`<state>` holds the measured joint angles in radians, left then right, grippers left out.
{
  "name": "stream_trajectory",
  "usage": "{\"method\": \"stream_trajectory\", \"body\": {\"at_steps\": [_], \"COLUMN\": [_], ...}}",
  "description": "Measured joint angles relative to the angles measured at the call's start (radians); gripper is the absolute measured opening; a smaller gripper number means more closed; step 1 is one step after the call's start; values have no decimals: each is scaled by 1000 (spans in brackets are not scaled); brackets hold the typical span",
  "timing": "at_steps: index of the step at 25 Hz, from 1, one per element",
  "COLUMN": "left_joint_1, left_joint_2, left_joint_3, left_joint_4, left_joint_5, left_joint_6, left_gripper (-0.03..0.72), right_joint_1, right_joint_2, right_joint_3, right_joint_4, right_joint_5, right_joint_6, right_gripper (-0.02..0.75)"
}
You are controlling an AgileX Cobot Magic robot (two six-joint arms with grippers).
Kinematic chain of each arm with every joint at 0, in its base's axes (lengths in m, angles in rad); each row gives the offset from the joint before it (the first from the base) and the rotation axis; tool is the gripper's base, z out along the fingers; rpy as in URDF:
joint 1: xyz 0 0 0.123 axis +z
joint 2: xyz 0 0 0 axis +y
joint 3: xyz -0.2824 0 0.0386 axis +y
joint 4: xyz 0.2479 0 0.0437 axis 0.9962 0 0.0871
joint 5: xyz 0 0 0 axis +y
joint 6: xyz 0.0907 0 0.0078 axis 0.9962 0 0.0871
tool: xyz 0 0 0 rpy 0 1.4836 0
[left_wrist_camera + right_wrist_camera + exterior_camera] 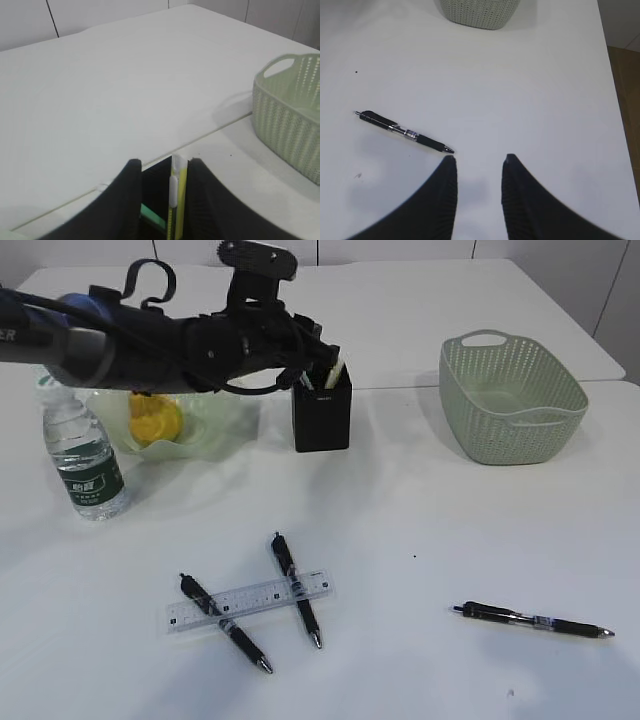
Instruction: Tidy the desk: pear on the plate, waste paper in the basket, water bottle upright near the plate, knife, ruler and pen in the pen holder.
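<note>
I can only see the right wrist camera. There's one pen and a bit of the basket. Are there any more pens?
Observer: Yes, two more pens lie near the front of the desk, crossed by the clear ruler.
Operator: Where did the pear go?
Observer: The pear sits in the green plate, beside the upright water bottle.
Operator: What's the other pincer doing?
Observer: The left pincer hangs over the black pen holder. The yellow knife stands in the holder between its open fingers.
</note>
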<state>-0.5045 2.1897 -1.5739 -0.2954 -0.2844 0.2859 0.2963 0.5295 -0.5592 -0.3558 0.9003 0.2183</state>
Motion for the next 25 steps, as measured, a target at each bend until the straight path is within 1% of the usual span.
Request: {"method": "stream_trajectory", "body": {"at_steps": [5, 8, 14, 17, 20, 22, 25], "left_joint_1": [35, 59, 68, 68, 68, 70, 70], "left_joint_2": [-58, -90, -155, -176, -177, -177, -177], "left_joint_3": [0, 0, 0, 0, 0, 0, 0], "left_joint_4": [6, 29, 184, 224, 203, 151, 42], "left_joint_5": [133, 212, 274, 302, 327, 332, 332], "left_joint_6": [0, 0, 2, 2, 2, 2, 2], "left_gripper": [222, 222, 221, 220, 213, 209, 207], "right_joint_1": [0, 0, 0, 0, 0, 0, 0], "right_joint_2": [0, 0, 0, 0, 0, 0, 0], "right_joint_3": [0, 0, 0, 0, 0, 0, 0], "right_joint_4": [0, 0, 0, 0, 0, 0, 0], "right_joint_5": [19, 38, 77, 96, 117, 131, 140], "right_joint_6": [0, 0, 0, 0, 0, 0, 0], "right_gripper": [260, 260, 260, 260, 260, 260, 260]}}
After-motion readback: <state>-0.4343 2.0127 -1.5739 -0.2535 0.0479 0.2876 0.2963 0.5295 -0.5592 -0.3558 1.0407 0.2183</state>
